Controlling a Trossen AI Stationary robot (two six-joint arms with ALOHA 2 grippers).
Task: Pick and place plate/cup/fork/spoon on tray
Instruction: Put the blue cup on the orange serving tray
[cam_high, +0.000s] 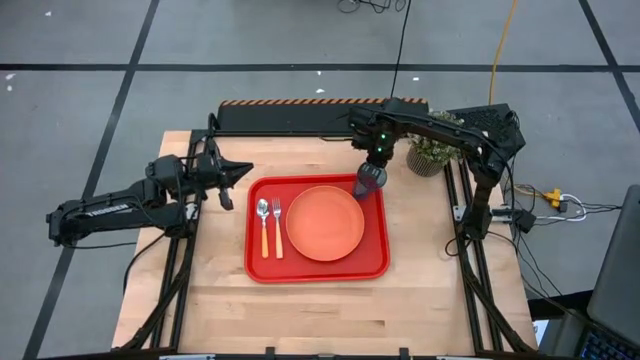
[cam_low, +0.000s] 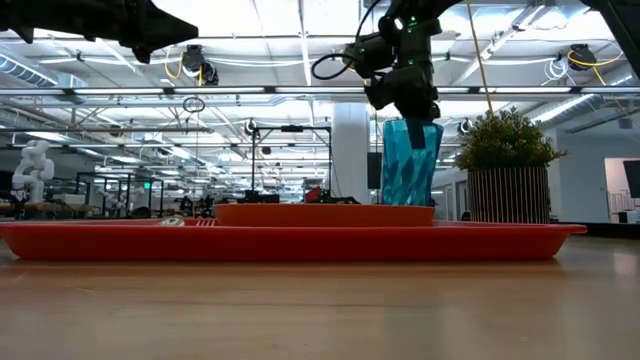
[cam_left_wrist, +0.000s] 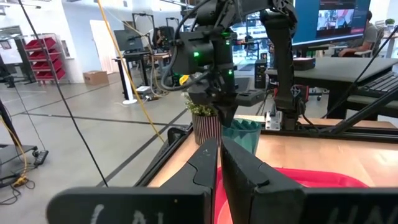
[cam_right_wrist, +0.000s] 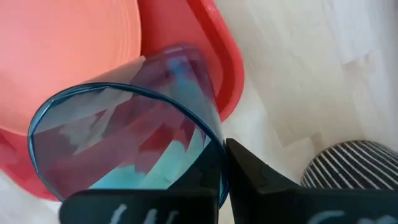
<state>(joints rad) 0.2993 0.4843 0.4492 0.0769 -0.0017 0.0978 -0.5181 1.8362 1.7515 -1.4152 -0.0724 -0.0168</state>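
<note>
Nearest me, the glossy red tray (cam_high: 318, 270) carries the steel-headed spoon (cam_high: 263, 226), fork (cam_high: 277, 227) and round orange plate (cam_high: 325, 223). At its far right corner the right gripper (cam_high: 373, 166) pinches the faceted teal cup's (cam_low: 410, 162) rim. The left gripper (cam_high: 228, 178), fingers nearly together, hovers empty beside the tray.

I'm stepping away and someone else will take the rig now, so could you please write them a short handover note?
Right gripper: shut on the translucent teal-blue cup, held upright above the far right corner of the red rectangular plastic tray.
Left gripper: shut, empty, waiting left of the tray.
Done: round orange plate, orange-handled spoon and fork lie on the tray.
Left: lower the cup onto the tray and release.
</note>
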